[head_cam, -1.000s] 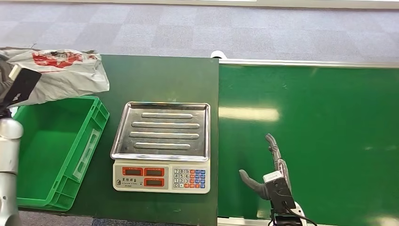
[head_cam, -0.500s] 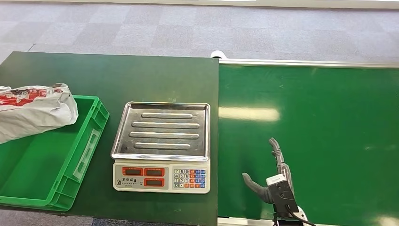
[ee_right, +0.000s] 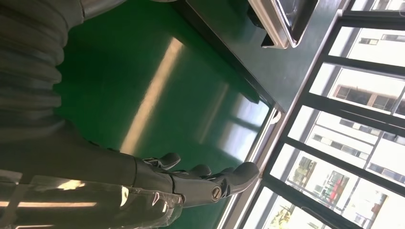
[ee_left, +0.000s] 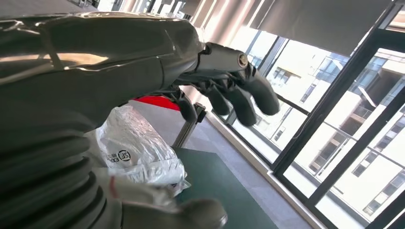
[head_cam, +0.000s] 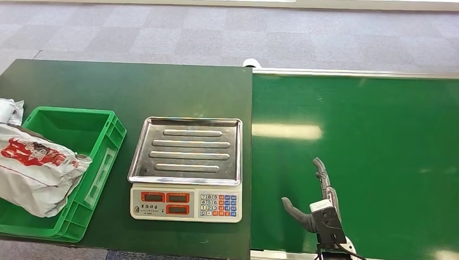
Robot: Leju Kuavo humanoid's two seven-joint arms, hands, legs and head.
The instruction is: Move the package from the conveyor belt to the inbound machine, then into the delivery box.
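The crumpled white plastic package with red print lies in the green plastic crate. Left hand spread, empty; right hand spread above the green conveyor belt.

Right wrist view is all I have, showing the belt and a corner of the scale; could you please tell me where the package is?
Observer: In the head view the package lies in the green delivery box, at its left side.
Operator: Thank you. Is the left hand holding it?
Observer: No. The left wrist view shows the left hand above the package with its fingers apart, gripping nothing.
Operator: And where is my right hand relative to the scale?
Observer: The right hand hovers open over the conveyor belt, to the right of the scale, close to the belt's near edge.
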